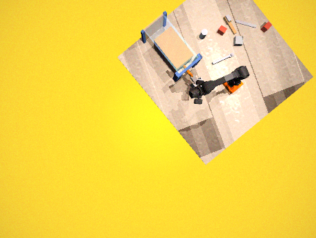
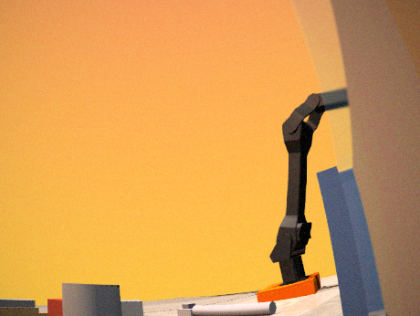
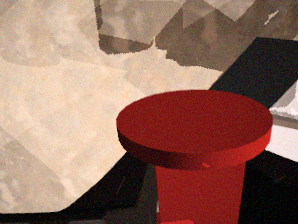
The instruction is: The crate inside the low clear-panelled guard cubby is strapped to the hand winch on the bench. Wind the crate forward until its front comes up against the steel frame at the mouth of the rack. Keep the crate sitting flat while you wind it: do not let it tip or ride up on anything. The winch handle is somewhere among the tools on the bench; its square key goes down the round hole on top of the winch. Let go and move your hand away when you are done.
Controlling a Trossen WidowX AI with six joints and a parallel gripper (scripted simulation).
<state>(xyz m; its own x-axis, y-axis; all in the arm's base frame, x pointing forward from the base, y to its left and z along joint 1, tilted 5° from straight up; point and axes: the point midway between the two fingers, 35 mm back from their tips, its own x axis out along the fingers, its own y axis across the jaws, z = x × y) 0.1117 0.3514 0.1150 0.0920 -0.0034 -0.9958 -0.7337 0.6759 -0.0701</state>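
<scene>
The tan crate (image 1: 173, 48) sits flat inside the clear-panelled cubby (image 1: 154, 27). Its front end is close behind the blue frame (image 1: 195, 61) at the mouth; whether they touch is too small to tell. An orange strap (image 1: 188, 71) runs from the mouth towards the winch, which is mostly hidden beneath the arm. My gripper (image 1: 196, 93) (image 3: 200, 192) is just outside the mouth, shut on the red grip of the winch handle (image 3: 195, 122), whose round cap faces the wrist camera. The handle's key and the winch hole are hidden. The exterior view does not show the fingers.
A spanner (image 1: 222, 59) lies between cubby and arm base (image 1: 233, 88) (image 2: 289, 289). Farther back are a cylinder (image 1: 203, 34) (image 2: 91, 299), red blocks (image 1: 222, 30) (image 1: 266, 27), a grey block (image 1: 238, 40), a hammer (image 1: 231, 27) and a thin bar (image 1: 246, 23).
</scene>
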